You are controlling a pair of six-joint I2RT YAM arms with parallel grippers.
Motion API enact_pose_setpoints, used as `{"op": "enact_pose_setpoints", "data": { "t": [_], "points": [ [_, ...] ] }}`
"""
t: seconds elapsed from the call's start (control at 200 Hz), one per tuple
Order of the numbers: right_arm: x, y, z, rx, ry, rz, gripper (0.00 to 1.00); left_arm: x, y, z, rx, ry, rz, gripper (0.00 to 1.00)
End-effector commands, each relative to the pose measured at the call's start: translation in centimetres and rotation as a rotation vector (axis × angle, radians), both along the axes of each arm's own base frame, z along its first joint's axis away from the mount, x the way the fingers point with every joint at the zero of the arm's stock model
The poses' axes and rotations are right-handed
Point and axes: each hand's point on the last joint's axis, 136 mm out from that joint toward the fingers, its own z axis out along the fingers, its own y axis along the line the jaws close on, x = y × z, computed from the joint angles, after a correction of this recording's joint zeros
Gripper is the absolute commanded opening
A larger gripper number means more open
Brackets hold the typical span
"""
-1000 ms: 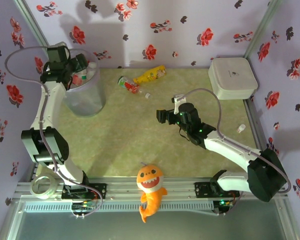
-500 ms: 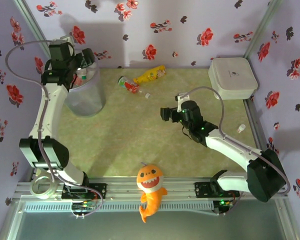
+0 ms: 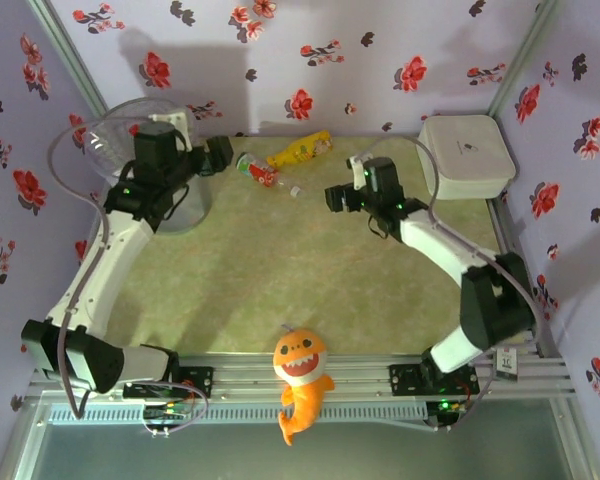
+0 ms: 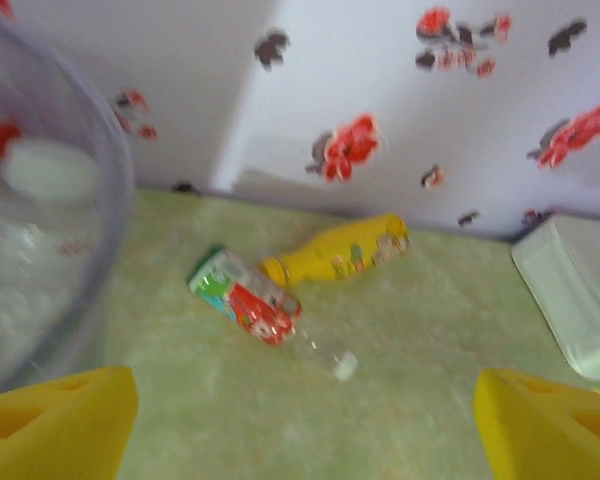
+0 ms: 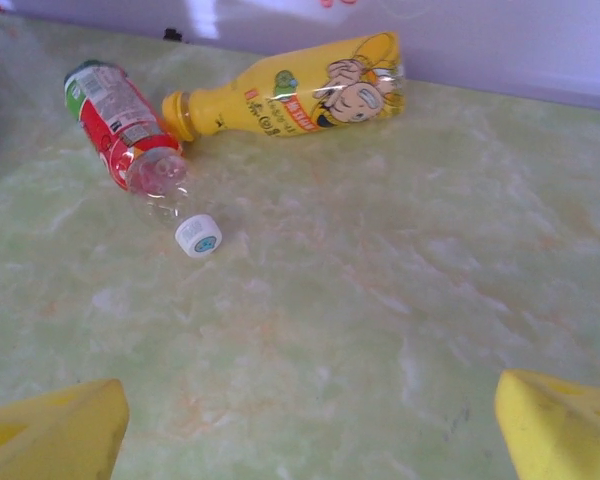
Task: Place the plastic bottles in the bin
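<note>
Walls (image 3: 380,30): pale lilac, printed with red and black flowers, metal posts (image 3: 523,60) at the back corners. Floor mat (image 3: 280,290) is mottled yellow-green; aluminium rail (image 3: 360,375) runs along the near edge.

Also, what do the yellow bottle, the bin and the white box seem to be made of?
Yellow bottle: probably glossy plastic, with printed label and soft highlights. Bin: translucent greyish plastic; contents show through its wall. White box: likely smooth moulded plastic, judging by rounded corners.
</note>
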Motion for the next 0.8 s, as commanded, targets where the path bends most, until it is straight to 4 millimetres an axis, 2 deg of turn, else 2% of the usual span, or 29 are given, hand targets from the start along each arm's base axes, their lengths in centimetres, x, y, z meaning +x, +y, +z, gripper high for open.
{"op": "enact_pose_setpoints", "data": {
  "t": [0.0,0.17,0.29,0.475,0.59,0.795],
  "points": [
    [0.9,1.9,-1.4,-0.054,0.080,0.154,0.94,-1.1,-2.0,-1.2,-0.092,0.027,-0.040,0.87],
    [4.2,4.8,-4.7,-0.083,0.171,0.268,0.92,-2.7,-4.1,-4.2,-0.212,0.101,-0.099,0.88],
    [6.5,6.8,-6.8,-0.057,0.203,0.306,0.91,-3.4,-4.3,-5.5,-0.293,0.120,-0.097,0.89],
    [9.2,9.4,-8.7,0.021,0.235,0.330,0.91,-3.6,-4.7,-7.3,-0.384,0.152,-0.085,0.89],
    [9.9,10.5,-9.6,0.071,0.254,0.337,0.91,-3.6,-4.7,-7.7,-0.389,0.158,-0.082,0.89],
    [9.9,12.6,-11.8,0.072,0.284,0.365,0.92,-3.4,-4.3,-7.9,-0.386,0.161,-0.072,0.89]
  ]
}}
